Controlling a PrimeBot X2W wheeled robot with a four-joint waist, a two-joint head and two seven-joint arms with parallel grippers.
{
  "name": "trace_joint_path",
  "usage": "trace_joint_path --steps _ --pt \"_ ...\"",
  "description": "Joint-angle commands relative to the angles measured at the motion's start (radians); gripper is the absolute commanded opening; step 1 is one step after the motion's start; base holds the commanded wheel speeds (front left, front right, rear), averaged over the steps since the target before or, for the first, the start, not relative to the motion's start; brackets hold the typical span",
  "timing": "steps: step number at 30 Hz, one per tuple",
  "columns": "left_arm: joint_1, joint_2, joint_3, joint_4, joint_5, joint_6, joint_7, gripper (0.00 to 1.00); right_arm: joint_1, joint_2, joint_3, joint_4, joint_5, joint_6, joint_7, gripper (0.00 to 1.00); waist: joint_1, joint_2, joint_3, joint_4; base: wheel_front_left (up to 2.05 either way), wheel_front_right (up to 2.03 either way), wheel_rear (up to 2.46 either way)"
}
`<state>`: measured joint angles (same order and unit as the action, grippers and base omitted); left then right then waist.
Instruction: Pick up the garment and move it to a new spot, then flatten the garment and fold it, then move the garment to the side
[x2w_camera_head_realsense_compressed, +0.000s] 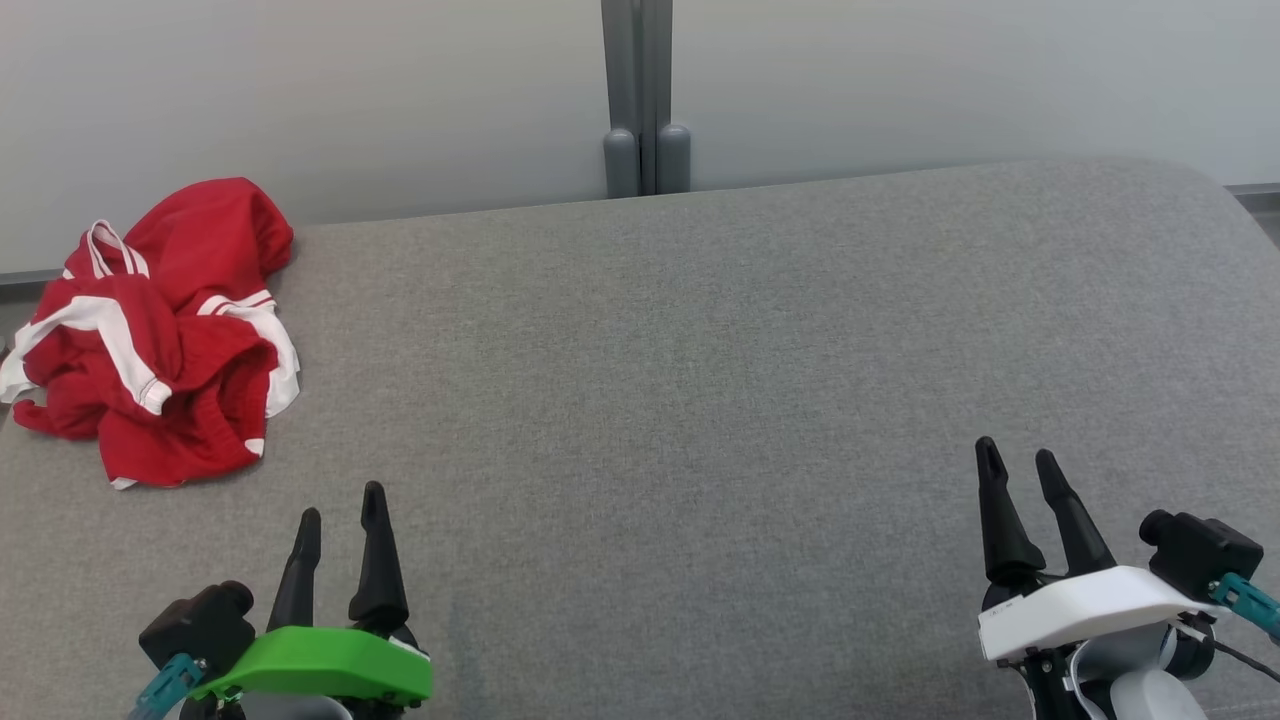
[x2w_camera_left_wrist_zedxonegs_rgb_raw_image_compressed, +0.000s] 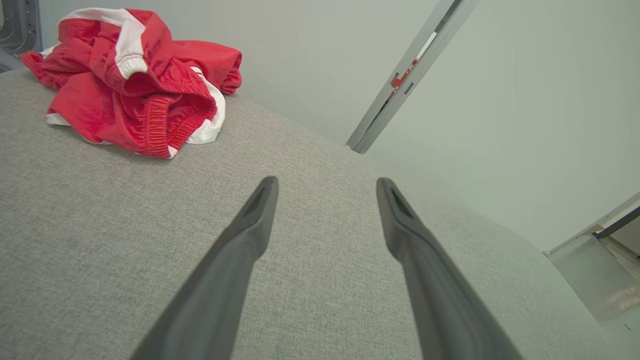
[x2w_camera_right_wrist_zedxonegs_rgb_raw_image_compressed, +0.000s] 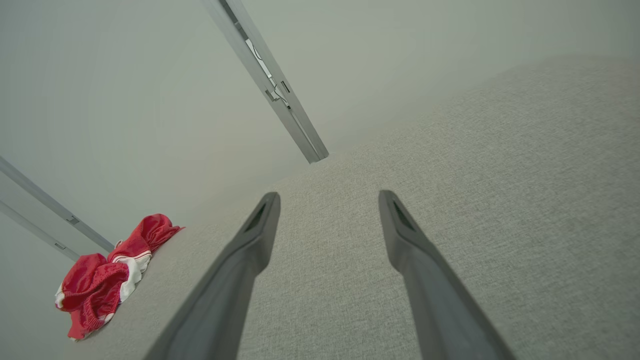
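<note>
Red garment (x2w_camera_left_wrist_zedxonegs_rgb_raw_image_compressed: 135, 80), elastic waistband (x2w_camera_left_wrist_zedxonegs_rgb_raw_image_compressed: 156, 122) in left wrist view

I see the garment (x2w_camera_head_realsense_compressed: 160, 340) as a crumpled red heap of thin sports fabric with broad white bands and narrow white piping, bunched and folded over itself, so I cannot make out its full shape. From the left wrist view a gathered elastic hem faces me at the front of the pile, with a white ribbed cuff on top. It lies on the grey fabric-covered counter (x2w_camera_head_realsense_compressed: 700, 400) at the far left corner, close to the counter's back edge and reaching its left edge.
</note>
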<state>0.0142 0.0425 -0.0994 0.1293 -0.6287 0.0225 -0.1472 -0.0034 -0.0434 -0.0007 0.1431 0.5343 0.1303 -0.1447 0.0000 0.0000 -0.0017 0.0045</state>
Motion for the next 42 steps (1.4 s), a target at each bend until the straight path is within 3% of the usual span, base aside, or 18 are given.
trace_joint_path --steps 1,42 --pt "0.007 0.008 -0.005 -0.007 0.029 0.006 -0.010 1.00 0.006 -0.005 0.005 -0.009 -0.033 0.000 -0.013 1.00 0.0000 0.0000 0.000 0.000 0.00 0.00 0.00" --pt "0.026 0.010 -0.056 0.061 0.310 0.050 -0.099 1.00 0.020 -0.008 0.029 0.011 -0.405 0.001 -0.101 1.00 0.0000 0.0000 0.000 0.006 0.00 0.00 0.00"
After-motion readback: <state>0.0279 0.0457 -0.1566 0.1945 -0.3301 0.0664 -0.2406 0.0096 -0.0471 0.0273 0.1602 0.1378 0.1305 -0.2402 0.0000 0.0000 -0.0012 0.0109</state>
